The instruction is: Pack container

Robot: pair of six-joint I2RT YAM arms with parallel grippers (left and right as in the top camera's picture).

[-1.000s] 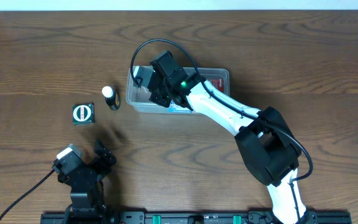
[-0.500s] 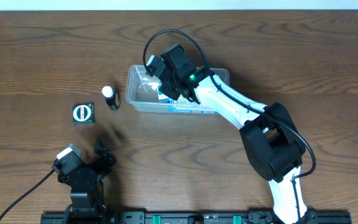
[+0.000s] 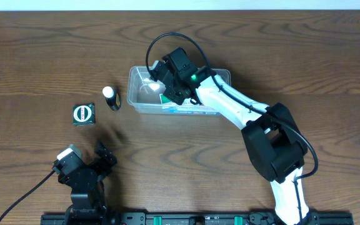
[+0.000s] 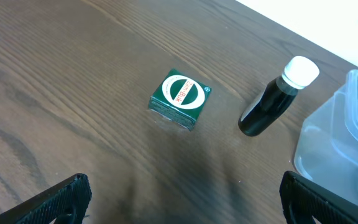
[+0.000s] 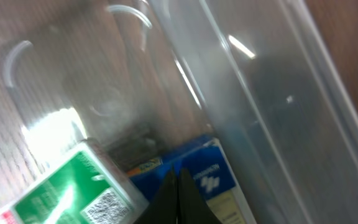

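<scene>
Two arms work at a dark brown wooden table [image 3: 305, 56]. The container, a clear see-through plastic rectangular tub with rounded corners and a rim [image 3: 134, 100], sits toward the far side of the table near its middle, with its long side running left to right. The right gripper [image 5: 178, 186] hangs over the tub's left half and points down into it. In the right wrist view its two dark fingertips are pressed together with only a hairline between them, clasping nothing. Just below them a blue printed carton [image 5: 197, 171] lies inside the tub, and a green and white box [image 5: 67, 193] with a printed code touches its side. Light glares off the tub floor beside them. To the left of the tub, near it but apart, is a small black bottle [image 4: 272, 102] with a white cap. Further left lies a dark green square box [image 4: 180, 99] with a white ring on top. The left gripper [image 3: 103, 155] is at the near left of the table, well apart from all these, its fingers [image 4: 61, 196] spread wide
</scene>
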